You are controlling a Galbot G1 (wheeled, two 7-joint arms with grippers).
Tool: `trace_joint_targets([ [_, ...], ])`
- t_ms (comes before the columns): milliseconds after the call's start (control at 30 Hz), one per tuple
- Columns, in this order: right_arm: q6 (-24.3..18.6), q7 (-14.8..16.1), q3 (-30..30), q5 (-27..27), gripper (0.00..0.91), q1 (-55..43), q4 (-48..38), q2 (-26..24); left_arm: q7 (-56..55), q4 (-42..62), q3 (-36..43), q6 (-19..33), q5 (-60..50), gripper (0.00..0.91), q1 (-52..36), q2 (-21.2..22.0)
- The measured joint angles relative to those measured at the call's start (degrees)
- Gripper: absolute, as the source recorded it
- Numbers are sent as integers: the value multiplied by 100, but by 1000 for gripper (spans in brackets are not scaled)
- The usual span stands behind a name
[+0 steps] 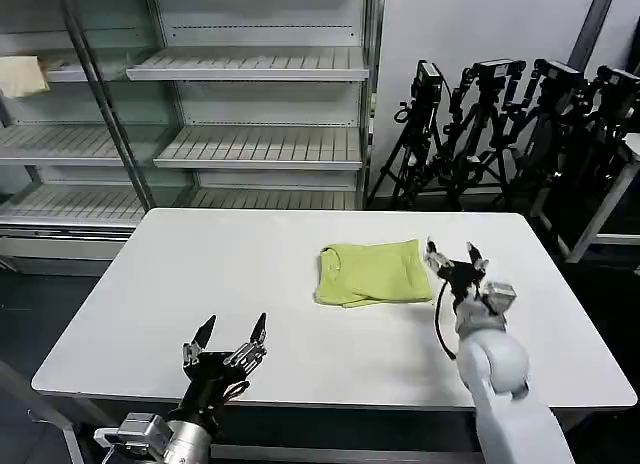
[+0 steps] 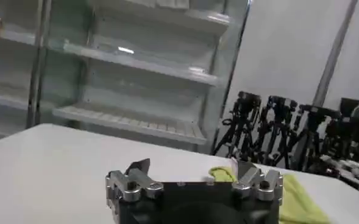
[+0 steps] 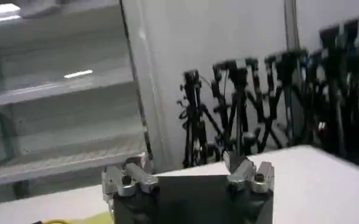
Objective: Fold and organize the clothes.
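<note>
The lime yellow-green T-shirt [image 1: 370, 273] lies folded into a compact rectangle on the white table [image 1: 230, 274], right of centre. My right gripper [image 1: 452, 255] hovers open just beyond the shirt's right edge, with nothing between its fingers. Over the table's near left part, my left gripper [image 1: 232, 331] stands open and empty, well clear of the shirt. In the left wrist view the shirt [image 2: 298, 198] shows past the open left gripper [image 2: 192, 167]. The right wrist view has the open right gripper [image 3: 185, 161], with a sliver of the shirt [image 3: 75, 220] at the frame's edge.
Open metal shelving [image 1: 250, 144] stands behind the table, with a pale cream cloth [image 1: 22, 76] on a left shelf. Several black camera tripods [image 1: 500, 124] are clustered at the back right. A white table leg [image 1: 605, 209] stands at the far right.
</note>
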State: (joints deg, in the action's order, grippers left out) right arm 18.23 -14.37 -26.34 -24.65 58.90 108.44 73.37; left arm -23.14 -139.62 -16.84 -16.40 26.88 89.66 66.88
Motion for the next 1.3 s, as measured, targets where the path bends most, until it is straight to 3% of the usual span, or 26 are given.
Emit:
trace_joint_targets([
  [233,-333,239,-401,792,907,1335,1067,-15,44,89,61,154,-357,907,-72,-4],
  [633,-654,481,-798,1478,907,2956,2213,159,84,120,118,220,-630,907,-116,-60],
  [1300,-884,521,-942,2049,907,3827,2887,313,64,43,-33,144,-597,907,-71,-280],
])
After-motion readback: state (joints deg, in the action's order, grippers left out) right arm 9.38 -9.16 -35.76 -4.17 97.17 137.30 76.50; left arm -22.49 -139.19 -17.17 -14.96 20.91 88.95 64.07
